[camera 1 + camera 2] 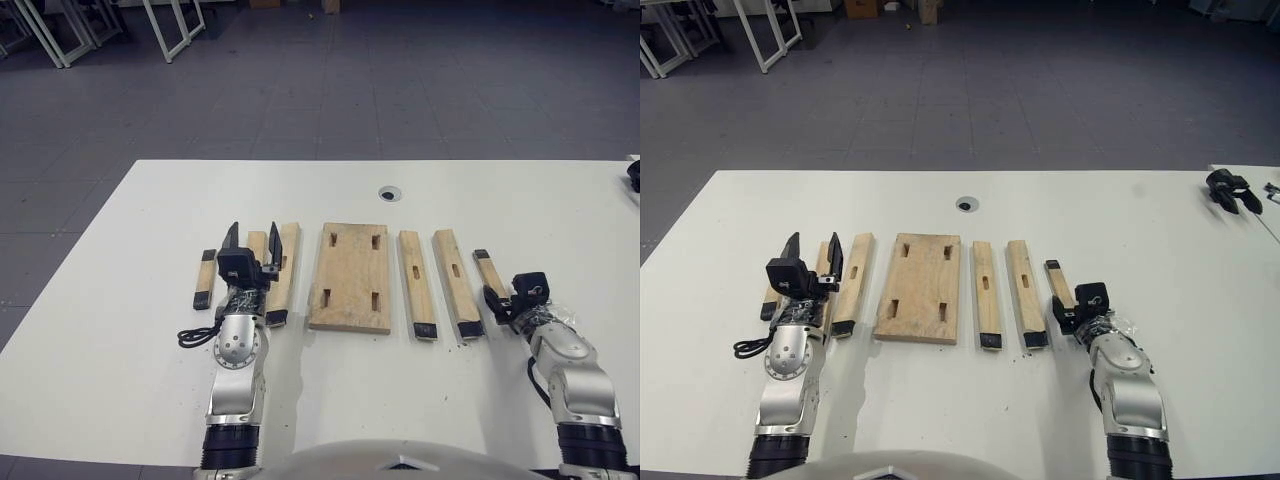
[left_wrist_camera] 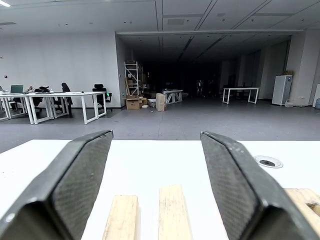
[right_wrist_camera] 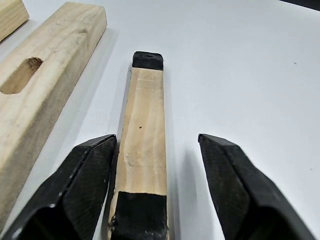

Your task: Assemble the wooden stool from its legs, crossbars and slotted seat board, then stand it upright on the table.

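Seven wooden pieces are lying flat on the white worktop point(image 1: 120, 330) in one row, all with their long axes running away from the robot, and none is joined to another yet. One slotted seat board point(image 1: 350, 278) is sitting in the middle, showing four slots. Four legs are flanking it: the inner left leg point(image 1: 284, 268) and the outer left leg point(image 1: 257, 242) on one side, the inner right leg point(image 1: 417, 282) and the outer right leg point(image 1: 456, 282) on the other. Two short black-tipped crossbars are closing the row, the left crossbar point(image 1: 205, 278) and the right crossbar point(image 1: 488, 268).

What the next move is likely hanging on is the right crossbar. It is lying straight ahead of the right pincer point(image 3: 156, 141), its length running on away along the pincer's own pointing line, so the fingers are set across the bar's narrow width. Its near black end is sitting between the two fingers, which are standing wide apart on either side of it and gripping nothing. One finger is looking very close to the bar's edge; whether it is touching I cannot tell. The right arm is plainly the nearer one to this bar, and a simple closing looks to be all the grasp is needing.

The left pincer point(image 1: 253, 235) is also gaping wide and holding nothing, poised above the near part of the outer left leg, with the left crossbar just beside it
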{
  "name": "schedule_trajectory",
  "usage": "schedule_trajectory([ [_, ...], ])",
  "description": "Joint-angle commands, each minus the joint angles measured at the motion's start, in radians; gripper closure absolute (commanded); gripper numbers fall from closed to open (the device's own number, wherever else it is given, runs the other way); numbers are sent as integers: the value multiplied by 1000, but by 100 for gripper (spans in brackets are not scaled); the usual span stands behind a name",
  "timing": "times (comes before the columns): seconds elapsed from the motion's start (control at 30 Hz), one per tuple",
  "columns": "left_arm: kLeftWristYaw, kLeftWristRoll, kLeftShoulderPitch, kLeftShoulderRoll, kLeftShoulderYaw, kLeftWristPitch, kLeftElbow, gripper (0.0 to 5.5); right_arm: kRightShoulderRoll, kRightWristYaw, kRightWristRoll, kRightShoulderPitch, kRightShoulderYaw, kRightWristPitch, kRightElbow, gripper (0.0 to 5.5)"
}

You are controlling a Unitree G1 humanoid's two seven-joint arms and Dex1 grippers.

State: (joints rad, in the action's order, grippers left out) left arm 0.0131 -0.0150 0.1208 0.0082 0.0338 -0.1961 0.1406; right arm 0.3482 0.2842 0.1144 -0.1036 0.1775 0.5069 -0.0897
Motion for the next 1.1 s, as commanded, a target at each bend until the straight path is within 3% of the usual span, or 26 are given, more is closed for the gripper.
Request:
schedule_trajectory([
  [0.03,-6,4,4,3,4,25,20,227,-18,-7,-5,-71,-30,73,-5,322],
  [0.2,5,27,-22,16,25,52,36,227,-15,-77,-67,-40,-44,-38,-42,412],
  [0.33,59,128,-68,25,13,225,112,227,15,-120,-158,42,-76,-212,-103,419],
  [0.53,137,822,-136,-80,38,658,276,227,88,115,-138,188,-220,-421,-125,419],
  [0.7,101,1133,-142,-65,59,806,324,227,113,331,-38,282,-284,-513,-132,419],
  [0.87,79,1207,-135,-19,50,873,309,227,103,405,-5,317,-314,-576,-139,419],
  [1.1,80,1292,-140,-11,52,883,316,227,145,446,-111,304,-381,-725,-114,419],
])
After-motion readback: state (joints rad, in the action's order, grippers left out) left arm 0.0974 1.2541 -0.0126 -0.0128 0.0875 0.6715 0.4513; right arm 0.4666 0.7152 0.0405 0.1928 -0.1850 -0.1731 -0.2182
